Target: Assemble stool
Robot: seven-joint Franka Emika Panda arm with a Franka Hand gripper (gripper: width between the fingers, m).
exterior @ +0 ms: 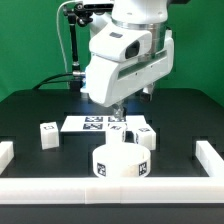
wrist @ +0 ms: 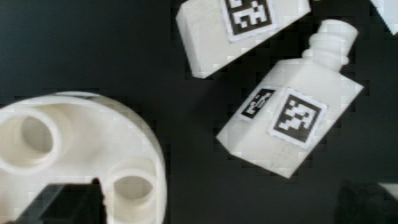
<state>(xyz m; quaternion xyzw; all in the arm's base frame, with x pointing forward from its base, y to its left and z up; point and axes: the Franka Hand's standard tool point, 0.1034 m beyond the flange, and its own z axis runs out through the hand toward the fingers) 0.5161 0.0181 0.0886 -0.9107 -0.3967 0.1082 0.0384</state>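
Note:
The round white stool seat (exterior: pixel 120 163) lies near the table's front; in the wrist view (wrist: pixel 71 140) its hollow side with a socket hole shows. One white tagged leg (exterior: pixel 147 135) lies just behind it, and the wrist view shows this leg (wrist: pixel 294 110) with its peg end. A second leg (exterior: pixel 122 127) lies beside it, also in the wrist view (wrist: pixel 240 30). A third leg (exterior: pixel 46 134) lies toward the exterior view's left. My gripper (exterior: pixel 118 108) hovers above the legs behind the seat. In the wrist view the gripper (wrist: pixel 210 205) is open and empty, its dark fingers (wrist: pixel 54 205) wide apart.
The marker board (exterior: pixel 92 123) lies flat behind the seat. White border rails run along the exterior view's left (exterior: pixel 8 152), right (exterior: pixel 210 155) and front (exterior: pixel 110 192). A black stand with cables (exterior: pixel 76 45) rises at the back.

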